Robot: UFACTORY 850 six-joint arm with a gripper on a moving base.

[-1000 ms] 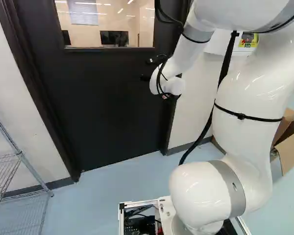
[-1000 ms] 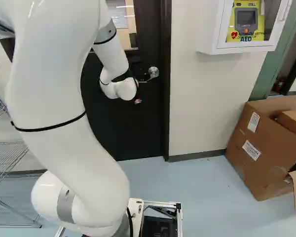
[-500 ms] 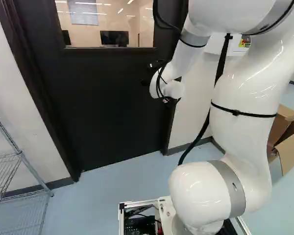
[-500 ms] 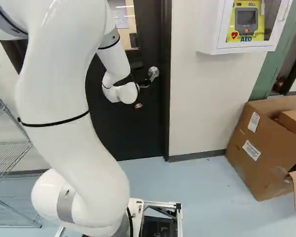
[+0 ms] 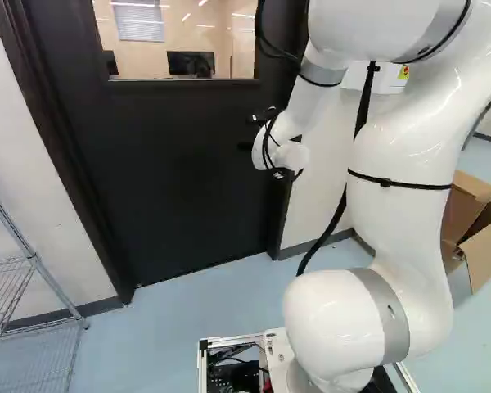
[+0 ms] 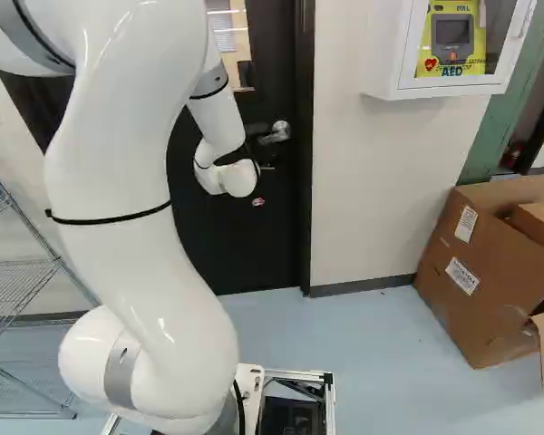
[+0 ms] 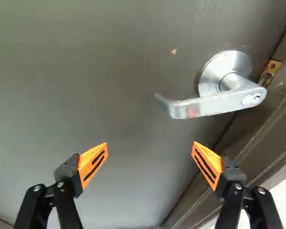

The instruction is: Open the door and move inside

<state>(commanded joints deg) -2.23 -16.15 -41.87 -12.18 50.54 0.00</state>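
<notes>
- The left base view looks from behind the arm [image 5: 405, 151] on its left, ahead and slightly down, with the arm near and the door [image 5: 172, 172] farther off.
- The right base view looks the same way from behind the arm's right, taking in more of the cardboard box [image 6: 476, 272].
- Both base views share the arm, door, box and wire shelf [image 5: 34, 259].
- The wrist view faces the door close up; its lever handle [image 7: 217, 102] also shows in the right base view.
</notes>
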